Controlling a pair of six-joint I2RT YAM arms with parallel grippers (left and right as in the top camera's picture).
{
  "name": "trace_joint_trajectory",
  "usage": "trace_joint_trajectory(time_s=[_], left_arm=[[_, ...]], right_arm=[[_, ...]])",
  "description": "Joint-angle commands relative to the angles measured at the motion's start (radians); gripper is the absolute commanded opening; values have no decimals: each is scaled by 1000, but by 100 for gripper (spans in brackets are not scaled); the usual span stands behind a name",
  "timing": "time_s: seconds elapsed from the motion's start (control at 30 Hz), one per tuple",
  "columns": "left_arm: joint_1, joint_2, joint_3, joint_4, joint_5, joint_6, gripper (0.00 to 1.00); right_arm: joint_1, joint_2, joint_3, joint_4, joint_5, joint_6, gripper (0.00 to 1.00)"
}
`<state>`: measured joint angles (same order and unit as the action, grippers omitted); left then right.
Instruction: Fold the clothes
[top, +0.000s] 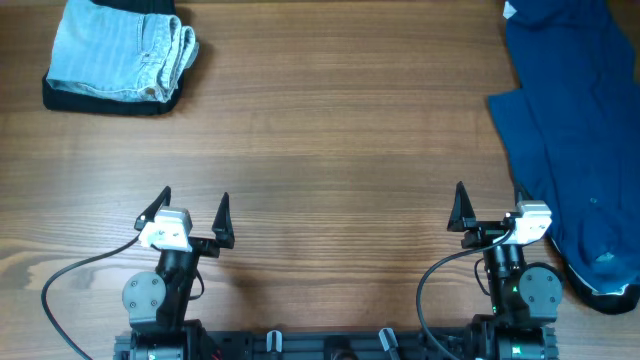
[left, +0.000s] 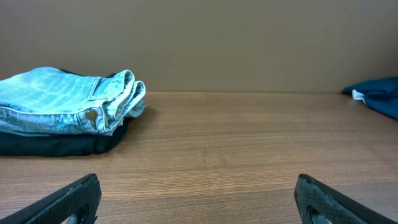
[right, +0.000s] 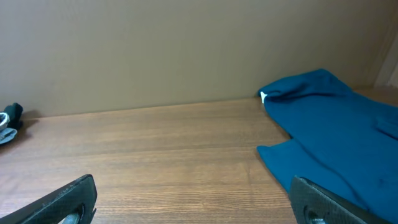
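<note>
The dark-blue shirt (top: 575, 130) lies spread along the table's right side, running off the right edge of the overhead view. It also shows in the right wrist view (right: 336, 130) and as a far corner in the left wrist view (left: 376, 96). My left gripper (top: 194, 208) is open and empty near the front left, far from the shirt. Its fingers frame bare wood in the left wrist view (left: 199, 199). My right gripper (top: 490, 205) is open and empty at the front right, just left of the shirt; its wrist view (right: 196, 199) shows wood between the fingers.
A folded pale-blue denim piece (top: 125, 48) lies on a folded black garment (top: 105, 98) at the back left; both also show in the left wrist view (left: 68, 102). The wooden table (top: 330, 130) spans the middle.
</note>
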<state>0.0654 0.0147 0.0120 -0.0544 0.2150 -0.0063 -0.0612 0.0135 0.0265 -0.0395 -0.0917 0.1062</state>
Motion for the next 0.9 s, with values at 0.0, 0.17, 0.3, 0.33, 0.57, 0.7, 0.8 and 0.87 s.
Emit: trace_joint_trajectory(time_s=[0.0, 0.17, 0.3, 0.33, 0.57, 0.7, 0.8, 0.87], left_arm=[[-4, -8, -6, -2, 9, -10, 100], [-4, -8, -6, 2, 8, 7, 100], [-4, -8, -6, 4, 13, 9, 100], [-4, -8, -6, 11, 13, 6, 100], [-4, 3, 64, 26, 27, -81, 100], [-4, 103, 198, -54, 27, -82, 100], [-4, 258, 343, -118, 27, -81, 100], [-4, 364, 432, -146, 28, -81, 100]], right_arm=[[2, -9, -3, 7, 14, -6, 100], [2, -9, -3, 5, 56, -6, 100], [2, -9, -2, 34, 35, 9, 100], [2, -9, 0, 45, 19, 7, 100], [2, 57, 111, -3, 3, -4, 100], [2, 224, 267, -14, 6, -52, 100], [2, 405, 417, -63, 5, -54, 100], [2, 535, 528, -119, -13, -55, 100]])
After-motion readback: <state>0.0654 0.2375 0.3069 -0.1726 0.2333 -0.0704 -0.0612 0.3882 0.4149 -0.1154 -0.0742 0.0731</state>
